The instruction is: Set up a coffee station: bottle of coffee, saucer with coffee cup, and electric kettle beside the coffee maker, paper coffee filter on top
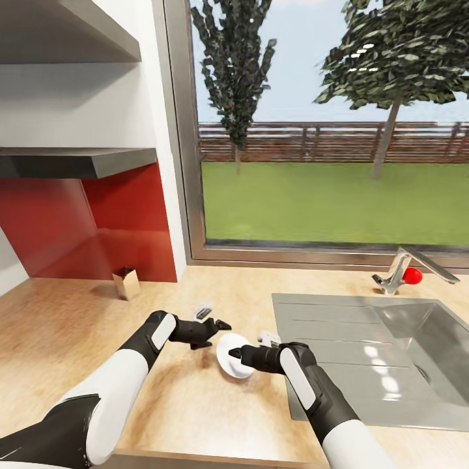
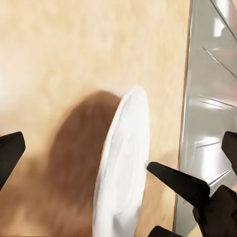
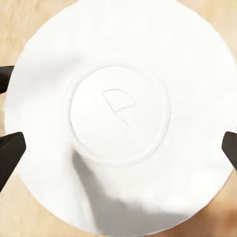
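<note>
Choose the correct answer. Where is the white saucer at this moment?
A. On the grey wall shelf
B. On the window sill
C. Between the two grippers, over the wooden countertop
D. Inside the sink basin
C: in the head view the saucer sits between the left gripper and the right gripper, over the wooden countertop beside the sink.

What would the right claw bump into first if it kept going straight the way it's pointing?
Probably the white saucer. The right claw faces its flat middle, fingertips spread at either edge. How close it is, I can't tell.

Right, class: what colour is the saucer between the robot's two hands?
Plain white. The saucer shows best in the right wrist view, face-on with a raised ring at its centre.
</note>
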`<state>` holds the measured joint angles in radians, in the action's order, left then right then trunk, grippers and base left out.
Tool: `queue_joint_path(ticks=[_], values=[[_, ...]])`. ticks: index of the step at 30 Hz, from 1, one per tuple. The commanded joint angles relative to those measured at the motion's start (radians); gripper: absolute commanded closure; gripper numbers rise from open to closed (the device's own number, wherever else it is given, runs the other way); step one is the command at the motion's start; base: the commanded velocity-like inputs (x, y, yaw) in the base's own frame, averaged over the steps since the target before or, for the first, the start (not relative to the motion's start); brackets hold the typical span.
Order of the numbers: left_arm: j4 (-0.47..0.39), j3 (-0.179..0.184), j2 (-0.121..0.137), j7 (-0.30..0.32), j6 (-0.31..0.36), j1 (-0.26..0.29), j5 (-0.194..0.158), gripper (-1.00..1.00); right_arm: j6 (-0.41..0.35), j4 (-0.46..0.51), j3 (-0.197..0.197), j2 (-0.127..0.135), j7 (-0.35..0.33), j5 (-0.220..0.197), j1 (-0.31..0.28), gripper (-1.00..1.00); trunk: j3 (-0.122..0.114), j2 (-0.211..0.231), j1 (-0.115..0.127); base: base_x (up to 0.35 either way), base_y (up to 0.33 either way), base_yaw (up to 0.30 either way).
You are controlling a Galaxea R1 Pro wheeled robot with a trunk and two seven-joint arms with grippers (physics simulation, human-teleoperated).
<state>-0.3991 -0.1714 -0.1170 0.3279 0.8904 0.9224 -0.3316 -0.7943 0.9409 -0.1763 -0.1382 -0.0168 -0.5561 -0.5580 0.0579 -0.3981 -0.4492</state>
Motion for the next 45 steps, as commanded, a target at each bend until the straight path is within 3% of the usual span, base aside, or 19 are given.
queue_joint_path(ticks=[1, 12, 21, 22, 45], values=[[0.001, -0.008, -0.001, 0.003, 0.007, 0.001, 0.006, -1.0, -0.006, -0.027, 0.0, 0.0, 0.0, 0.013, 0.0, -1.0, 0.003, -0.002, -0.001, 0.0, 0.0, 0.0], [0.011, -0.007, -0.01, 0.004, 0.056, -0.011, 0.007, -1.0, -0.006, -0.027, 0.0, -0.002, 0.0, 0.013, 0.0, -1.0, 0.003, -0.002, -0.001, 0.0, 0.0, 0.0], [0.008, -0.007, -0.012, 0.005, 0.06, -0.022, 0.007, -1.0, -0.006, -0.027, 0.0, -0.002, 0.0, 0.013, 0.0, -1.0, 0.003, -0.002, -0.001, 0.0, 0.0, 0.0], [0.008, -0.007, -0.012, 0.005, 0.06, -0.022, 0.007, 1.0, -0.006, -0.027, 0.0, -0.002, 0.0, 0.013, 0.0, -1.0, 0.003, -0.002, -0.001, 0.0, 0.0, 0.0], [-0.003, -0.003, -0.001, 0.056, 0.061, -0.022, 0.01, 1.0, -0.006, -0.026, 0.0, -0.003, 0.0, 0.013, 0.0, -1.0, 0.003, -0.002, -0.001, 0.0, 0.0, 0.0]])
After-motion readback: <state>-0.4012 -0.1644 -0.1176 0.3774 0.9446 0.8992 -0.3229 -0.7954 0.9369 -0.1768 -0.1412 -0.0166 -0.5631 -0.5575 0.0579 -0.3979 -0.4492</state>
